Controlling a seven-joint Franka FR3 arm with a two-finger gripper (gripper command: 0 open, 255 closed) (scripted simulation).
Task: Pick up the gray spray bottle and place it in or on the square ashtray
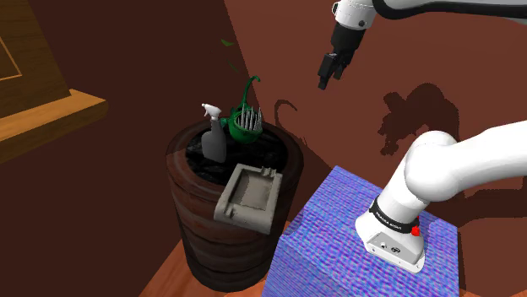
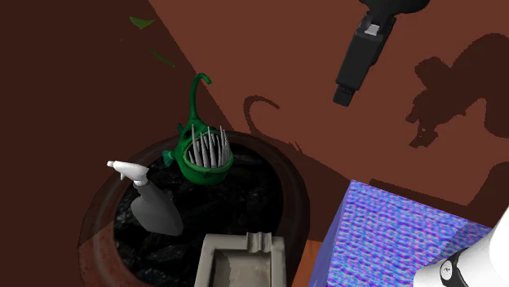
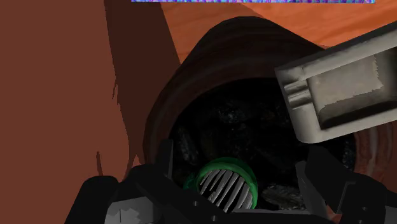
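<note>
We see a dark barrel (image 1: 232,245) carrying the square ashtray (image 1: 249,196) on its rim (cropped at the second exterior view's bottom edge). The gray spray bottle (image 1: 213,139) stands inside beside a green fish (image 1: 241,122). The end effector (image 1: 324,83) hangs above, released and empty.

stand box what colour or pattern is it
A blue and purple weave-like pattern covers the stand; it shows best in the shoulder view.

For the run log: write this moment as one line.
black two-finger gripper: open, raised, empty | gray spray bottle: in dark round barrel, unheld | square gray ashtray: on barrel rim, empty
</note>
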